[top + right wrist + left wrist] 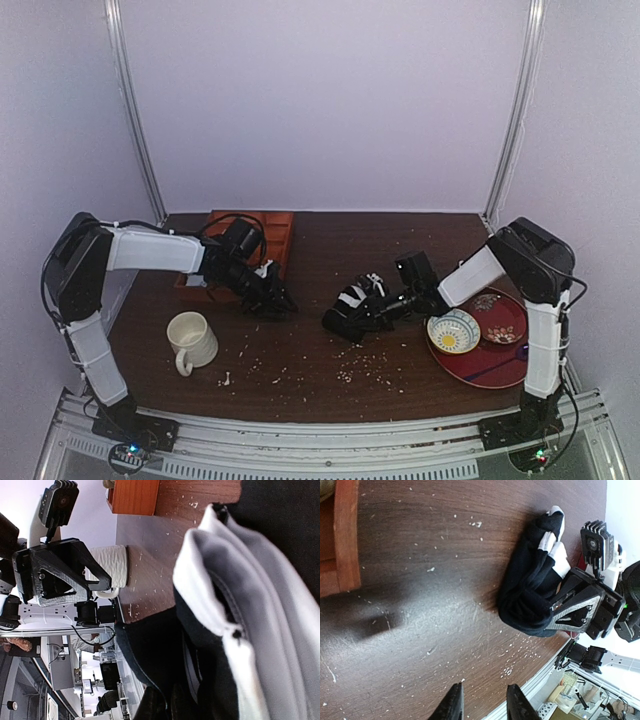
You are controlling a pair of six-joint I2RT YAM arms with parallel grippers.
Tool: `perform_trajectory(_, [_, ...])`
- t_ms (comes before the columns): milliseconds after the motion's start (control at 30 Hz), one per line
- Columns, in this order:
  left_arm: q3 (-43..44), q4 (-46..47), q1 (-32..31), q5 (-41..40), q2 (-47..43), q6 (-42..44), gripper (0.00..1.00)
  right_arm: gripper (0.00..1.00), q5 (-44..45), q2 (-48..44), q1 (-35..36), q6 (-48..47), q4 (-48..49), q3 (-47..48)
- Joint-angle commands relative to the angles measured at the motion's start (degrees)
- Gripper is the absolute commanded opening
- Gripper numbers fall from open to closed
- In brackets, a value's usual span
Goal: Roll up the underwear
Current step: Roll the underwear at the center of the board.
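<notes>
The underwear [350, 308] is lying bunched in the middle of the table [320, 250], dark fabric with white edging. The right gripper [372, 305] is pressing into it with its jaws together, pinching a fold, as far as I can judge from the wrist views. The left gripper [484, 704] is hanging just off the table to the left of the bundle, fingers apart and holding nothing.

What is worrying me: only one side is being gripped, so any pull is likely dragging the whole bundle across the wood rather than turning it, and the half-made roll may be springing open. The bowl [453, 330] and red plate [505, 345] are sitting close beneath the right arm, so a backward swing could be knocking them. The mug [192, 340] is near the left arm's elbow.

I cannot see how much cloth the right fingertips are actually catching; the fabric is filling that camera. A second pair is not showing anywhere I can make out.
</notes>
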Motion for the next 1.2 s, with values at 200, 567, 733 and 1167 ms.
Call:
perform_trajectory(200, [1.0,1.9,0.0,1.2,1.3,0.6,0.41,0.00,1.8,1.6,-1.4,4.3,3.0,-1.9])
perform_trajectory(567, [1.4,1.3,0.0,1.2,1.5,0.8,0.41,0.00,3.7,1.0,-3.2,-2.0,-8.7,0.7])
perform_trajectory(733, [1.3,1.5,0.0,1.3,1.8,0.8,0.41,0.00,5.6,0.7,-3.1,-8.7,-18.8,2.8])
perform_trajectory(1167, [1.9,2.3,0.0,2.3,2.9,1.3,0.41,0.00,9.2,2.6,1.6,-18.9,-33.1,10.9])
